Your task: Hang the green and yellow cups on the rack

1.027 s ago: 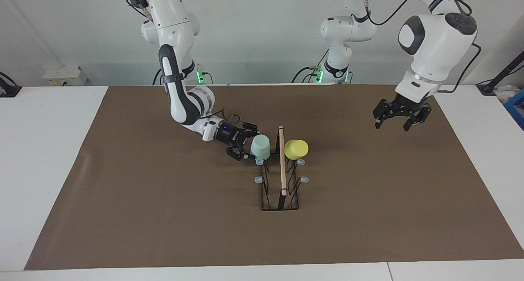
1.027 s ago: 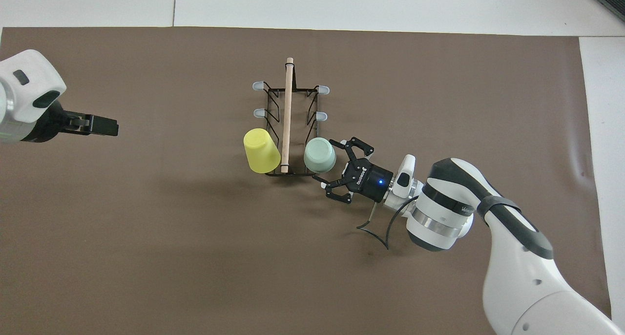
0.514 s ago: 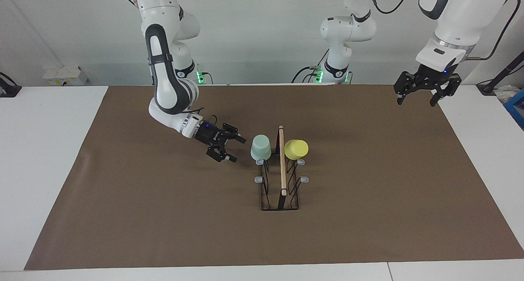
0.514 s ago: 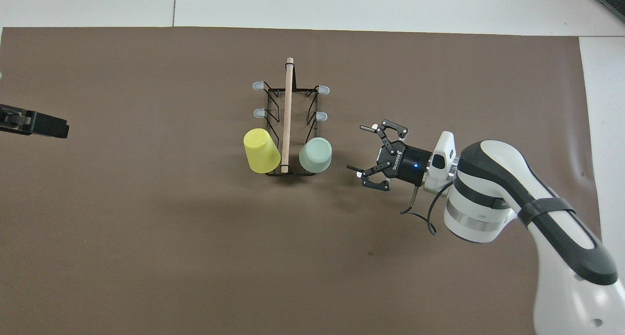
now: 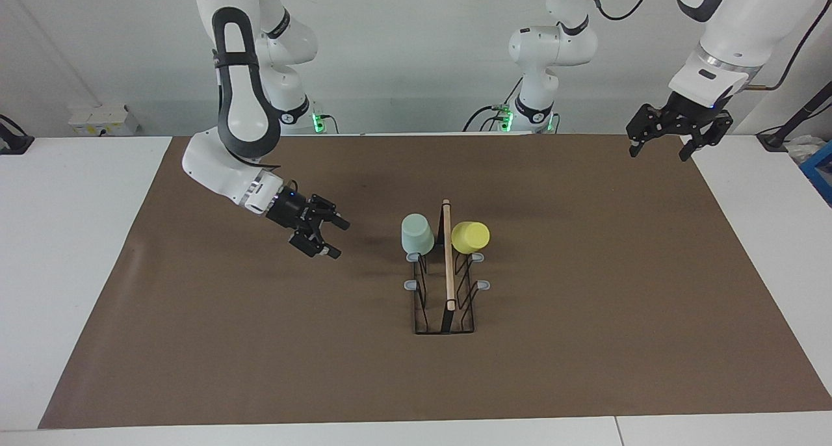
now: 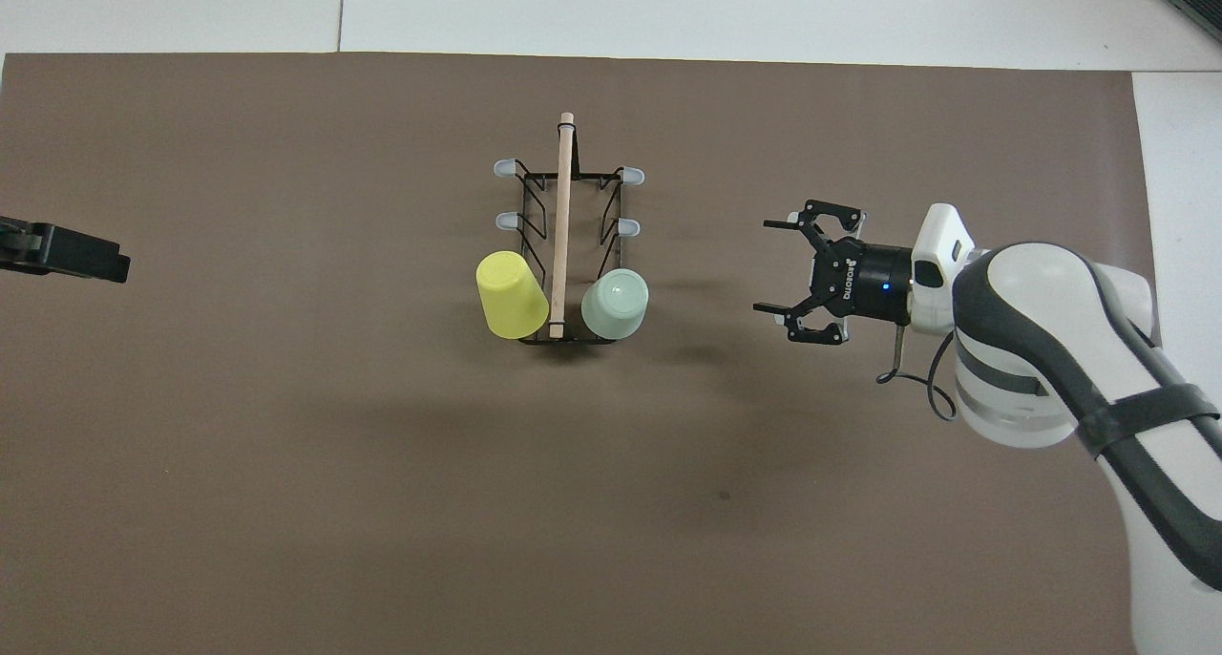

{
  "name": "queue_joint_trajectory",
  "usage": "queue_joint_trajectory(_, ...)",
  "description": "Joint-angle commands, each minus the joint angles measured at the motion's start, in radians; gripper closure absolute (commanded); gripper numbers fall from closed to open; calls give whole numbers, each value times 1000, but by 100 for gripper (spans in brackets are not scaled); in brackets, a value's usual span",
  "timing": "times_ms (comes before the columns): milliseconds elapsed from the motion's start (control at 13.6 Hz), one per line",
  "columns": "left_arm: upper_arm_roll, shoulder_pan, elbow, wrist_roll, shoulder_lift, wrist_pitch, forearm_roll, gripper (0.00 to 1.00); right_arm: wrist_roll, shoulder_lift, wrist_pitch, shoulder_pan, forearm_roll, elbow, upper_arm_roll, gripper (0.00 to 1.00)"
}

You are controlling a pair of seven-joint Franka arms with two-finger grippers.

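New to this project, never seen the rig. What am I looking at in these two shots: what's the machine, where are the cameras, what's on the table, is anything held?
Two white robot arms stand at a table covered by a brown mat. One picture is taken from across the table, facing the arms; the other from high above their own end, looking down. In the middle sits a black wire rack with a wooden rod handle and grey-tipped pegs. A green cup and a yellow cup hang upside down on the pegs nearest the robots, one on each side of the rod. Nothing is held. The right gripper is open over bare mat beside the rack. The left gripper, also open, waits raised at its own end.
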Motion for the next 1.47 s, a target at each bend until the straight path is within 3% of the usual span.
queue_joint_trajectory(0,-5,8,18,8,3,-34,4,0,134,7,-96,-71,-210,89,9,0)
queue_joint_trajectory(293,-5,8,16,4,1,-43,8,0,459,-56,-219,-101,-477,188,9,0)
queue_joint_trajectory(587,-19,10,9,-52,-6,-58,45,0,888,-151,-436,-105,-708,300,4,0)
queue_joint_trajectory(807,-19,10,-5,-49,-12,-57,44,0,1061,-165,-464,-154,-750,305,1,0)
queue_joint_trajectory(1027,-19,8,-8,-47,-14,-57,44,0,1156,-168,-522,-156,-886,313,1,0)
queue_joint_trajectory(1174,-19,8,-8,-42,-14,-57,44,0,1307,-168,-555,-150,-964,349,10,0)
queue_joint_trajectory(1394,-19,8,-10,-36,-15,-41,42,0,1588,-160,-645,-128,-974,400,9,0)
